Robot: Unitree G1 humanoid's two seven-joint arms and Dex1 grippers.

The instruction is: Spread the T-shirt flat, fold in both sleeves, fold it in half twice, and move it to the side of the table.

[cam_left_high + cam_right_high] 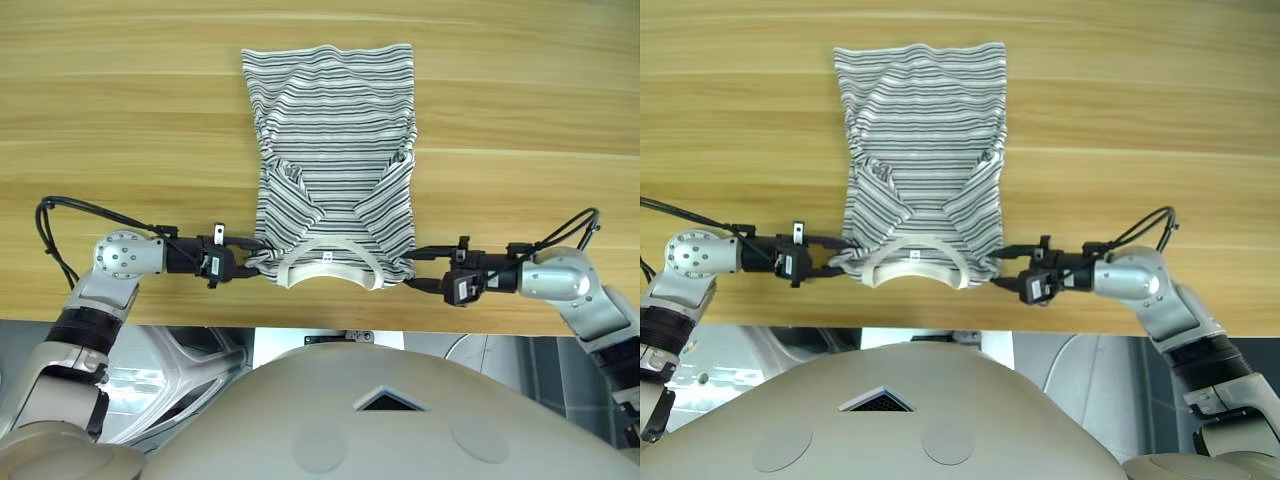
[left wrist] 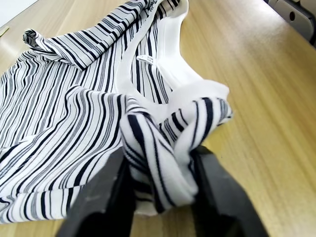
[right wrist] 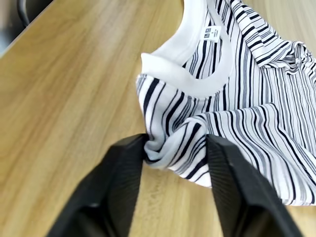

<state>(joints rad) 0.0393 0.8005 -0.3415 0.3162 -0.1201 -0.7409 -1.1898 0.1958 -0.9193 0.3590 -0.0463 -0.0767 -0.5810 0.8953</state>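
T-shirt [image 1: 335,150] pinched (both shoulders) by inward-pointing fingers [image 2: 104,195].

The left arm [image 1: 122,253] and right arm [image 1: 560,280] are cased in rounded silver shells, with screws ringed on the left joint cap. Black cables [image 1: 88,207] are looped alongside, and the left gripper [image 1: 258,258] and right gripper [image 1: 412,270] are moulded in black.

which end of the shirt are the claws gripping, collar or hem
The white-rimmed collar end, nearest the robot: left claw and right claw each pinch a shoulder corner there. The hem lies free.
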